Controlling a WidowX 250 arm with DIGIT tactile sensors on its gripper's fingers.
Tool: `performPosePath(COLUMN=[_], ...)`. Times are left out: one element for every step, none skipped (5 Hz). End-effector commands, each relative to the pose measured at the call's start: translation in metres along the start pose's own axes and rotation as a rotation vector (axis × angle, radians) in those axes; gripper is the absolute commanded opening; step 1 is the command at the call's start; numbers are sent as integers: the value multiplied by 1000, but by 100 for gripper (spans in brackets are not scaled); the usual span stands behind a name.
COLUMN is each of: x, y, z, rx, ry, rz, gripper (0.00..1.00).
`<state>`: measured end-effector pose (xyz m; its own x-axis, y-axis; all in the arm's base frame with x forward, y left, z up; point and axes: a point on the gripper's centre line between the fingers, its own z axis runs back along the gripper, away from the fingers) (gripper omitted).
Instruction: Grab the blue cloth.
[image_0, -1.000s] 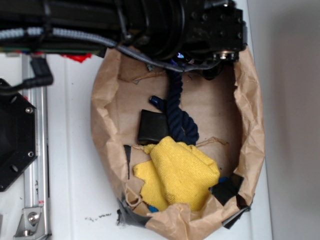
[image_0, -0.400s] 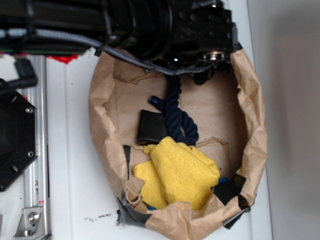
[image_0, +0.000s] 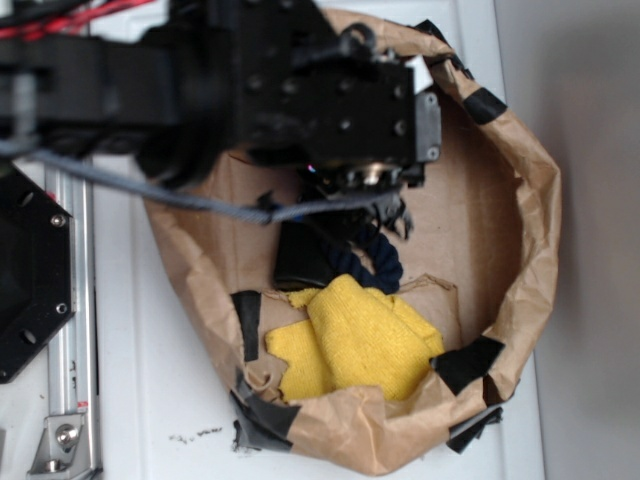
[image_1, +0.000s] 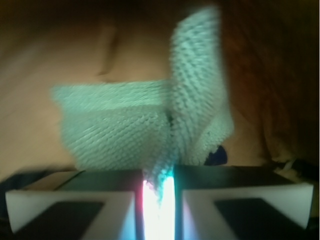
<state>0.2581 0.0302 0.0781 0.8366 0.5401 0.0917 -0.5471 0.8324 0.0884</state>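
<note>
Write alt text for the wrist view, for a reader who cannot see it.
The gripper, seen from just behind its two fingers, pinches a corner of the blue cloth, a pale teal, fuzzy fabric that fills the middle of the blurred frame with one fold standing upright. Behind it is brown paper, dim and out of focus.

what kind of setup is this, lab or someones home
Most likely a robot lab bench: a white tabletop with a bolted metal rail, and a taped brown paper bag used as a bin holding a yellow cloth. The gripper pinches a blue cloth.
</note>
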Motion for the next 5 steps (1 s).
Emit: performPosePath(x=[14, 16, 24, 21, 14], y=[5, 7, 19, 32, 37], z=[35, 30, 33, 49, 67], rx=[-230, -241, -213, -210, -131], ry=[36, 47, 28, 7, -22], rz=[-477, -469, -502, -460, -407], gripper=[0, 0, 0, 0, 0])
